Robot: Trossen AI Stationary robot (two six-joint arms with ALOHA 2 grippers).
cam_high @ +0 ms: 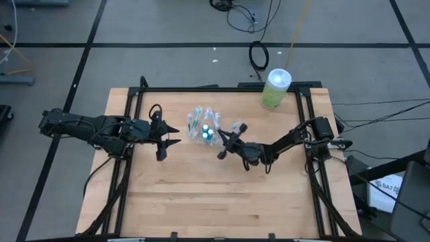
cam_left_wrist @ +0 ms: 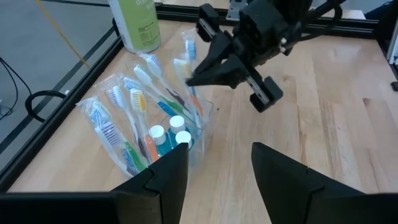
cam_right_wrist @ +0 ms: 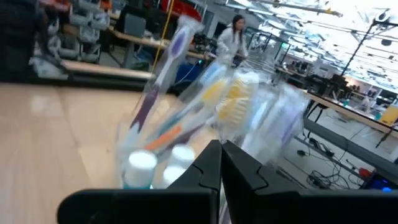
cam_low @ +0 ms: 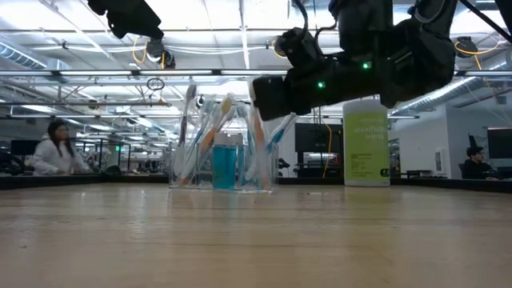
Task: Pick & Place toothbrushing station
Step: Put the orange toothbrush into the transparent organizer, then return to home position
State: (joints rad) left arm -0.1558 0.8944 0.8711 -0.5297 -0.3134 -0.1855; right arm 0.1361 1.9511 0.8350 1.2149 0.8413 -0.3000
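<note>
mostly the clear cup (cam_high: 205, 128) of toothbrushes (cam_left_wrist: 138, 93) and white-capped teal bottles is standing upright mid-table (cam_high: 222, 195), its walls blurring behind wrappers. the right gripper (cam_high: 222, 144) is sitting just beside it, clenched on a wrapped toothbrush. the left gripper (cam_high: 166, 140) is waiting nearby, released.

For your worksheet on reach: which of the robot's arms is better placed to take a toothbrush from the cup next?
Probably the right. The right gripper sits beside the toothbrushes in the clear cup; the left gripper waits open, farther back.
</note>
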